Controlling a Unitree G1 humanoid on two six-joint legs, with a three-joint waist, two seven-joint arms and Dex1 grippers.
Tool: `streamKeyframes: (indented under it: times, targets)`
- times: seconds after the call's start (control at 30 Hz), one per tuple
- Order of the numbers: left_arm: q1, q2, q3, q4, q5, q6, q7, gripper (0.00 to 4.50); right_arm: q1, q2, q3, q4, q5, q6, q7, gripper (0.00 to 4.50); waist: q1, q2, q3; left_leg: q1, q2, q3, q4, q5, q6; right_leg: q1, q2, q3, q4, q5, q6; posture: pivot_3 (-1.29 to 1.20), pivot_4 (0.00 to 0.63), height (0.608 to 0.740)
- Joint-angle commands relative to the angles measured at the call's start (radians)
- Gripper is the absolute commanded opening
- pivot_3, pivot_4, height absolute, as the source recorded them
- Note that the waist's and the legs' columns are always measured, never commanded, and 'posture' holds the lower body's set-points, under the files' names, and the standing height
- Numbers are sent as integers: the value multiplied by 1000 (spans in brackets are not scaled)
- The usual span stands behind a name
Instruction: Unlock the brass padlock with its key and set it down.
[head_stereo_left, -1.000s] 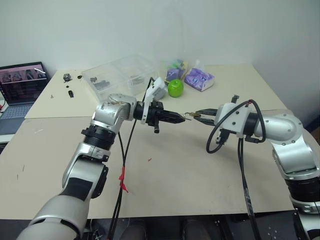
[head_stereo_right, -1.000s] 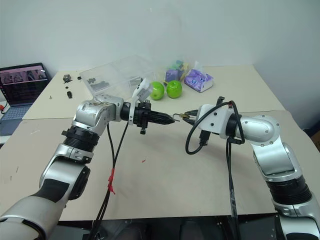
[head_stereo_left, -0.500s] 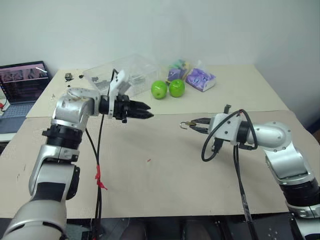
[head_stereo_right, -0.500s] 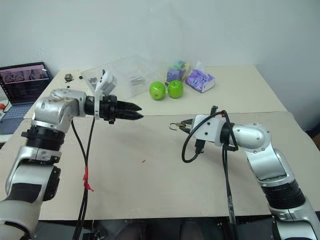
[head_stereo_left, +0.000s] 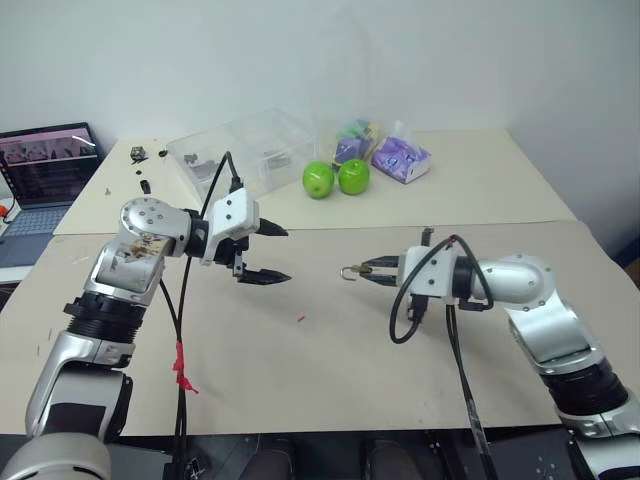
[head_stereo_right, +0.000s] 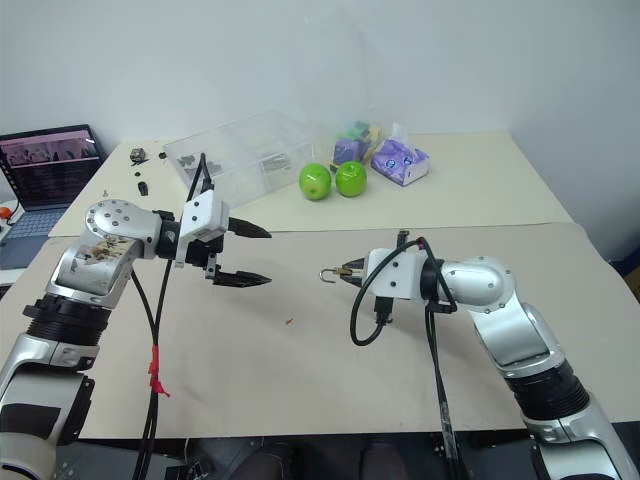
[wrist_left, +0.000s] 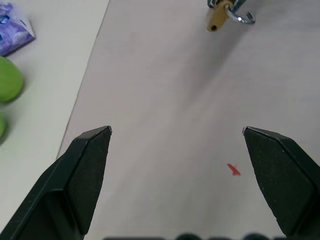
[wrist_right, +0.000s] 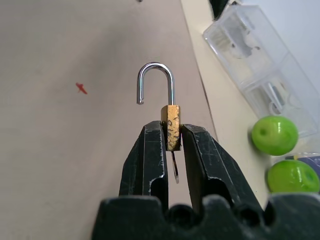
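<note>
Brass padlock (wrist_right: 172, 125) sat pinched between the two black fingers of the right claw (wrist_right: 171, 140), its silver shackle (wrist_right: 156, 82) swung open, one leg free of the body and the loop sticking out past the fingertips. A thin silvery key (wrist_right: 175, 170) hung from the lock's other end, in the gap between the fingers. From the head camera the lock showed as a small gold speck with a hook at the tip of the right claw (head_stereo_left: 368, 270), held up above the beige worktop (head_stereo_left: 330, 370) near its middle.

The left claw (head_stereo_left: 268, 253) stood well apart from the lock, off to the robot's left, with its fingers (wrist_left: 90, 155) spread wide and nothing between them. Its wrist camera looked across bare worktop toward the padlock (wrist_left: 218, 17) in the distance.

A small red mark (head_stereo_left: 301, 319) lay on the worktop between the two arms. Farther back were two green apples (head_stereo_left: 336, 178) side by side, a purple packet (head_stereo_left: 400, 158) just beyond them, and a clear plastic compartment box (head_stereo_left: 240, 150) holding small dark parts. A laptop (head_stereo_left: 45, 165) with its screen lit stood at the far left edge.
</note>
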Motion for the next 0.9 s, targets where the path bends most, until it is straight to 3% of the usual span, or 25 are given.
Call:
streamKeyframes:
  times: [0.03, 0.3, 0.6, 0.9]
  targets:
    - [-29, 12, 30, -28, -12, 14, 13, 4483, -42, 25, 64, 84, -113, -117, -39, 118, -3, 0, 0, 0, 0, 0, 0, 0, 0, 0, 1, 0, 0, 0, 0, 0, 150, 740]
    - [-33, 29, 28, -102, -53, 120, -7, 4483, -71, 89, 119, 192, -221, -161, -89, 118, -5, 0, 0, 1, 2, 0, 0, 0, 0, -1, 3, 0, 1, 0, 0, 0, 150, 740]
    - [-13, 59, 3, -190, -104, 217, -68, 4483, -84, 93, 167, 288, -400, -281, -193, 118, -6, 0, 0, 1, 2, 0, -1, 0, 0, -1, 3, 0, 1, 0, 0, 0, 150, 740]
    - [-33, 44, 10, -219, -144, 301, -73, 4483, -60, 89, 182, 417, -472, -385, -300, 118, -9, 0, 0, 2, 3, 0, -1, 0, 0, 0, 4, 1, 1, 0, 0, 0, 150, 740]
